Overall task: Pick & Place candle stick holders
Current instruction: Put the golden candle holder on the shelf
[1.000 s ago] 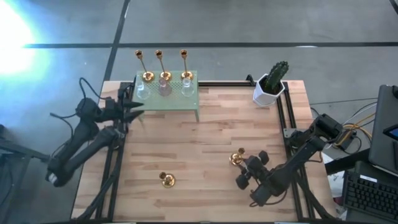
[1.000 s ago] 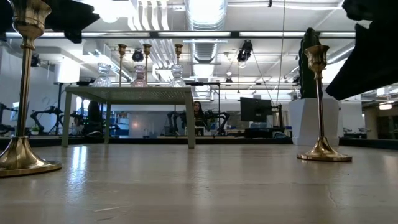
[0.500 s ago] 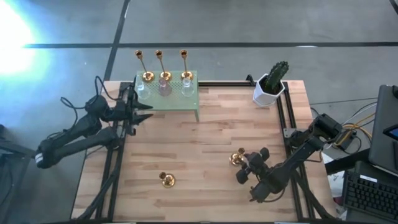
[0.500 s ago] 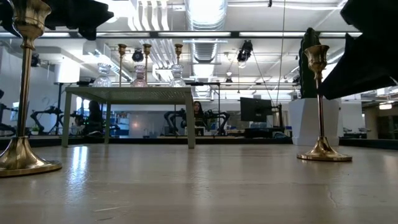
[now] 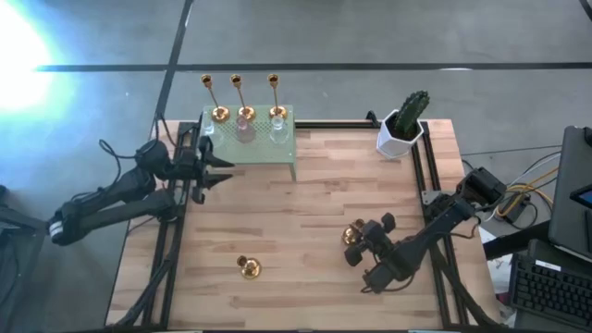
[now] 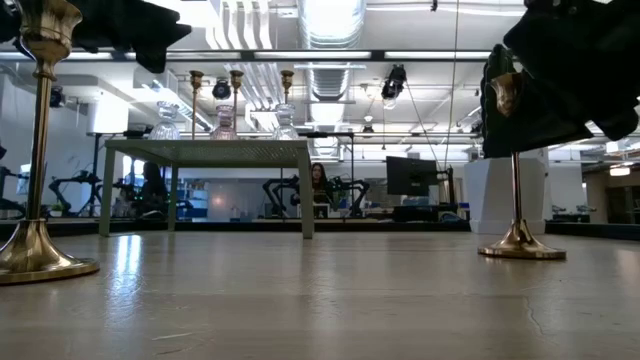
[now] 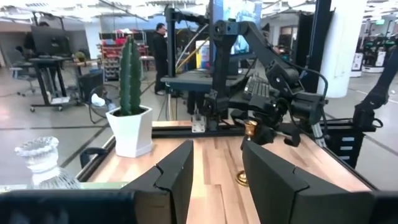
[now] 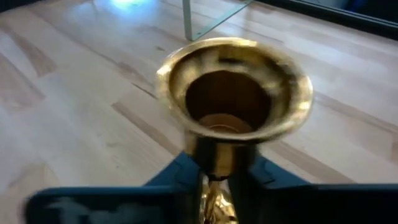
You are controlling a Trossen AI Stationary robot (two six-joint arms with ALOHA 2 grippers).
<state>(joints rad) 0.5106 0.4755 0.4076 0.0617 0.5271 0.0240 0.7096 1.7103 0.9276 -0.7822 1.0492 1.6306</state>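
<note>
The right gripper (image 5: 359, 242) is closed around the thin stem of a tall shiny gold-brass candle stick holder (image 8: 231, 106), just below its cup; the holder stands upright on the wooden table (image 5: 277, 222), near its right side. The left gripper (image 5: 222, 163) hovers with fingers apart, holding nothing, beside the small green stand (image 5: 254, 146) that carries other holders.

We work on a pale wood-plank table (image 5: 296, 213) edged by black rails, standing on a grey concrete floor (image 5: 370, 37) with dark seams. Strong glare at the far left corner (image 5: 18, 46). Behind: open lab hall, ceiling ducts (image 6: 330, 30), strip lights, desks with monitors (image 6: 410, 175), a white pillar (image 7: 345, 43), a person standing (image 7: 160, 46).
</note>
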